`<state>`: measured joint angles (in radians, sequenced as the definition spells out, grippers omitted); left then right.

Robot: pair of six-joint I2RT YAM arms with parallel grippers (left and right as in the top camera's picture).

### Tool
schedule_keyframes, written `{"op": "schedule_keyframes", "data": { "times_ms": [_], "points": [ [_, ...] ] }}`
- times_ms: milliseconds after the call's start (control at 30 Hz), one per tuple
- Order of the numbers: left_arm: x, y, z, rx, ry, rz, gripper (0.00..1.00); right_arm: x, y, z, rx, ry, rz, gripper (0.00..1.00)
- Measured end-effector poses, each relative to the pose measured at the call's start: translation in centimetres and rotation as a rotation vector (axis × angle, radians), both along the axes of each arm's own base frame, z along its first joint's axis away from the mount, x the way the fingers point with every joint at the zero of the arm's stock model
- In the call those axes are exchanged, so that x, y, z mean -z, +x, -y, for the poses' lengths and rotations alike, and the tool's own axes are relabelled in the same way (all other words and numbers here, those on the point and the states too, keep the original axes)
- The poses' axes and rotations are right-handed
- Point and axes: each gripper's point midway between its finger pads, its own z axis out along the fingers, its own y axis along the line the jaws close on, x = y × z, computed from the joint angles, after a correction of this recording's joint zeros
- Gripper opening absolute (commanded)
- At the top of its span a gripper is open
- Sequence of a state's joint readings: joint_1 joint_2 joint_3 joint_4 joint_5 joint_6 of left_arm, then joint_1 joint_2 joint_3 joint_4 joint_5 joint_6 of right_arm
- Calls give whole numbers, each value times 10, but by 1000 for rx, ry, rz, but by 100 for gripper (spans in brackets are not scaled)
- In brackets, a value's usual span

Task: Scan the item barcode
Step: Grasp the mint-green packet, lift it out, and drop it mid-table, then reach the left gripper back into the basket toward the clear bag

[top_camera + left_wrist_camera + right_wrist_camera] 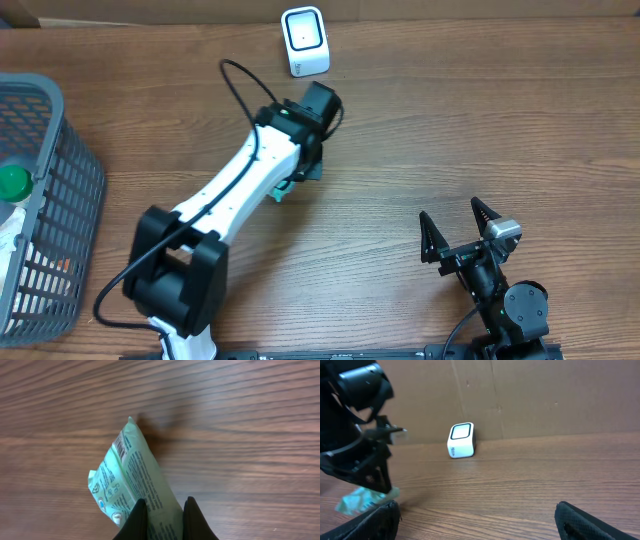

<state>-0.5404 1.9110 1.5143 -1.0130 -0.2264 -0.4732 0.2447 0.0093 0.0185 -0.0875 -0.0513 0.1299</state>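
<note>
Green packet (283, 190) mid-table in overhead, mostly buried under the wrist of the left arm (240, 180); only a teal sliver visible. White scanner (305, 41) at far edge of table (450, 120), well apart from packet, bare wood between. Grey basket (85, 190) at left edge, cut off by frame, green cap (13, 183) inside; rest of contents hard to make out. Black cable (235, 80) looping off the arm, over the table. Right gripper (450, 210) near front edge, jaws spread wide, nothing between them, well clear of packet.

Left wrist view: left gripper (164, 502) clamped tight on packet's near end, fingers pinching it from both sides. Packet hanging off the tips, far corner pointing away over the wood, shadow beside it. Striped patch near far corner, likely the barcode (119, 446); print too small to read. Near end cut off by frame bottom.

Right wrist view: scanner upright against cardboard backdrop (545, 400), window facing camera. Packet low at left, partly hidden behind own fingertip and left arm's wrist. Touching table or just above: cannot tell.
</note>
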Motion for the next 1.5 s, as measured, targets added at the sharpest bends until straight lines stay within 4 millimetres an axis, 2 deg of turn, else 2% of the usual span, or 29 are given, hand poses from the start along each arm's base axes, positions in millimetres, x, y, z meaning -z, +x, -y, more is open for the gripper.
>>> {"op": "schedule_keyframes", "data": {
  "times_ms": [33,67,100,133,200,300,400,467,500,533,600,667,700,733,767,867,900,933,967,1067,1133,1300,1500],
  "points": [
    [2,2,7,12,-5,13,9,0,0,0,0,0,1,100],
    [2,5,14,23,-16,32,25,0,0,0,0,0,0,100],
    [1,8,19,28,-29,50,47,0,0,0,0,0,1,100],
    [0,11,24,32,-39,69,59,0,0,0,0,0,1,100],
    [-2,16,32,42,-59,96,69,0,0,0,0,0,1,100],
    [-5,14,31,38,-61,84,71,0,0,0,0,0,1,100],
    [-31,16,33,39,-64,84,72,0,0,0,0,0,1,100],
    [-59,22,34,39,-79,103,72,0,0,0,0,0,0,100],
    [-79,26,35,38,-95,130,71,0,0,0,0,0,0,100],
    [-114,34,31,24,-130,191,70,0,0,0,0,0,0,100],
    [-179,35,5,-24,-178,287,69,0,0,0,0,0,0,100],
    [-222,27,-28,-86,-205,356,70,0,0,0,0,0,0,100],
    [-257,14,-72,-175,-211,420,70,0,0,0,0,0,0,100],
    [-278,0,-115,-276,-199,464,70,0,0,0,0,0,1,100],
    [-286,-13,-140,-338,-188,477,71,0,0,0,0,0,-1,100],
    [-300,-58,-241,-638,-119,512,70,0,0,0,0,0,0,100],
    [-302,-68,-264,-710,-104,519,70,0,0,0,0,0,0,100],
    [-302,-84,-303,-838,-74,528,67,0,0,0,0,0,0,100],
    [-299,-92,-322,-901,-73,522,66,0,0,0,0,0,0,100],
    [-280,-111,-362,-1037,-81,482,65,0,0,0,0,0,1,100],
    [-249,-123,-391,-1141,-85,416,65,0,0,0,0,0,0,100],
    [-169,-128,-429,-1202,-77,279,68,0,0,0,0,0,0,100],
    [-129,-150,-454,-1177,-18,216,70,0,0,0,0,0,0,100]
  ]
}}
